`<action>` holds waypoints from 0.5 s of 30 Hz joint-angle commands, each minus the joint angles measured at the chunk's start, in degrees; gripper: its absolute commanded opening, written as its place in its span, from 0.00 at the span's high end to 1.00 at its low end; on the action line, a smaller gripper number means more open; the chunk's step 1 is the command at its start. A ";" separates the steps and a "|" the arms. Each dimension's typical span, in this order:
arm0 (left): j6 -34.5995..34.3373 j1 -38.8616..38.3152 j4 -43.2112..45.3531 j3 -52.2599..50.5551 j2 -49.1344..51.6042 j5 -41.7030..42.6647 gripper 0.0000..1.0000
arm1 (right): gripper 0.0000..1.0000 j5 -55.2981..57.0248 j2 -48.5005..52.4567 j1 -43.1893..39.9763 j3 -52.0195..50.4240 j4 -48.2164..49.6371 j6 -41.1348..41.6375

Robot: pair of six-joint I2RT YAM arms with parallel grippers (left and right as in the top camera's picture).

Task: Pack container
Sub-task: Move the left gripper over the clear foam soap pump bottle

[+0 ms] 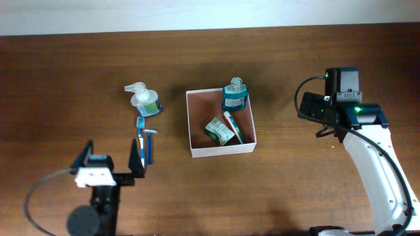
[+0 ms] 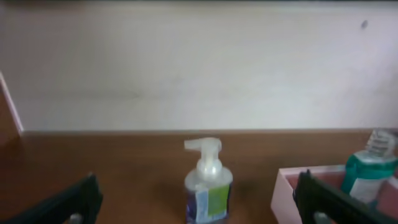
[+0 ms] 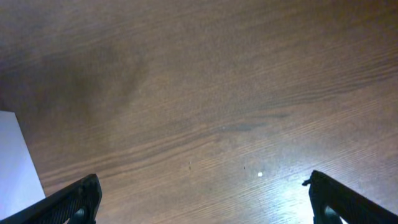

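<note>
The container (image 1: 223, 150), a white-walled square box with a reddish-brown bottom, sits mid-table. Inside it, a teal bottle (image 1: 235, 96) stands in the far right corner, with a green-white packet (image 1: 218, 130) and a red-green tube (image 1: 232, 126) lying beside it. A clear pump bottle (image 1: 144, 99) stands left of the container, and a blue toothbrush and a blue razor lie in front of it. My left gripper (image 1: 110, 157) is open and empty near the front edge. Its wrist view shows the gripper (image 2: 199, 204), the pump bottle (image 2: 208, 186), the container (image 2: 285, 186) and the teal bottle (image 2: 370, 171). My right gripper (image 3: 205, 202) is open and empty over bare table, right of the container.
The table is dark brown wood with a pale wall along its far edge (image 1: 210, 16). The container's white wall (image 3: 15, 162) shows at the left edge of the right wrist view. The right arm (image 1: 374, 164) runs along the right side.
</note>
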 commanded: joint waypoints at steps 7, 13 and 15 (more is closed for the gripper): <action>-0.52 0.28 -28.33 41.16 42.25 -0.28 0.00 | 0.01 0.09 -0.17 -0.31 0.74 0.04 0.07; -0.55 0.28 -38.32 56.48 64.28 6.84 0.00 | 0.01 0.07 -0.17 -0.31 0.74 0.04 0.07; -0.55 0.31 -36.92 58.38 70.12 12.76 0.00 | 0.01 0.07 -0.17 -0.31 0.74 0.04 0.07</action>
